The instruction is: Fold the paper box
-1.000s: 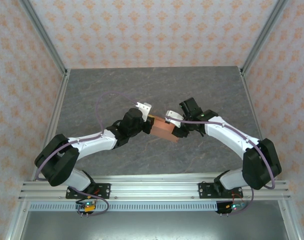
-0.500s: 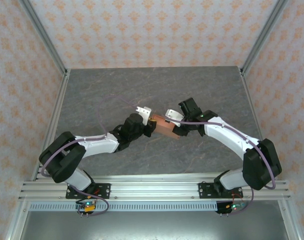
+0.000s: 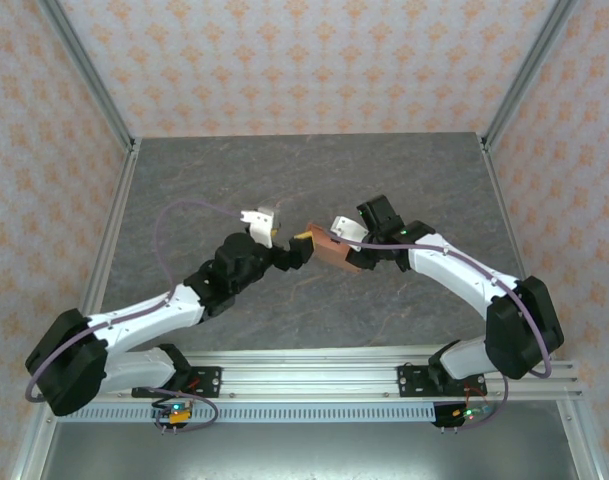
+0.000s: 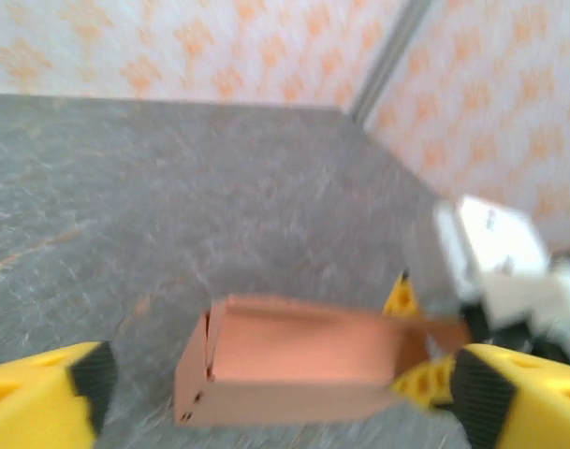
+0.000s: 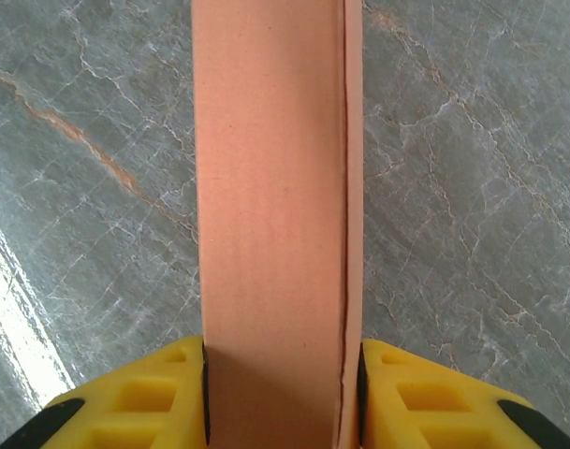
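The paper box (image 3: 328,251) is a small salmon-orange open rectangular box held just above the grey table. My right gripper (image 3: 348,259) is shut on its right end. In the right wrist view the box (image 5: 270,206) runs straight up from between the yellow fingers (image 5: 144,398), and the gripper (image 5: 283,398) presses on both of its sides. My left gripper (image 3: 295,246) stands wide open at the box's left end. In the blurred left wrist view the box (image 4: 294,360) lies just ahead of the gripper (image 4: 285,388), clear of both fingers (image 4: 41,402).
The grey marble-pattern table (image 3: 314,180) is bordered by aluminium posts and patterned walls. The right arm's white wrist housing (image 4: 495,253) sits just behind the box. A metal rail (image 3: 304,375) runs along the near edge by the arm bases.
My left gripper has opened, let go of the box's left end and drawn back to the left. The right gripper has kept its hold, and the box has barely shifted.
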Controlling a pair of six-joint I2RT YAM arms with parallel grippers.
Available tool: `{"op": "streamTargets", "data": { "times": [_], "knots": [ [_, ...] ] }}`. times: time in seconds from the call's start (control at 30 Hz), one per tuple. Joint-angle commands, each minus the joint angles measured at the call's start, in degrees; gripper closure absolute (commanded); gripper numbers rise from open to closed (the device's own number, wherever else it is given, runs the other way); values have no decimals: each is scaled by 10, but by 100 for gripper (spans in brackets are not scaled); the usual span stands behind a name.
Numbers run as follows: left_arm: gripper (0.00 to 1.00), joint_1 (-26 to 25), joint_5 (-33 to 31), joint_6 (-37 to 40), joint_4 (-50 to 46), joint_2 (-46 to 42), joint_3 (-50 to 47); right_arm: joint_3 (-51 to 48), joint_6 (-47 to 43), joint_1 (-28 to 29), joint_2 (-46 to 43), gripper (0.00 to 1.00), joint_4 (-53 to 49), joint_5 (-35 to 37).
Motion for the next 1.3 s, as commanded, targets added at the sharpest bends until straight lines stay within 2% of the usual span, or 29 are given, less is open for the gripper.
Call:
{"op": "streamTargets", "data": {
  "times": [0.0, 0.17, 0.37, 0.57, 0.7, 0.93, 1.1, 1.27],
  "knots": [
    [1, 9, -64, -50, -78, 32, 53, -12, -12, -1, 19, 64, -21, -16],
    [5, 30, -36, -87, -109, 134, 124, -13, -17, -1, 13, 64, -22, -22],
    [13, 41, -62, -129, -139, 221, 184, -14, -15, -2, 14, 64, -25, -28],
    [27, 41, -44, -164, -98, 256, 150, -15, -11, -1, 17, 64, -23, -16],
    [31, 42, -60, -200, -55, 262, 89, -14, -8, -1, 24, 64, -20, -16],
    [32, 40, -83, -215, -46, 271, 64, -13, -7, -1, 18, 54, -9, -33],
    [32, 39, -97, -213, -59, 280, 71, -35, 15, -1, -55, 39, 42, -72],
    [30, 38, -98, -217, -64, 280, 76, -55, 71, -22, -123, 35, 92, -91]
  ]
}}
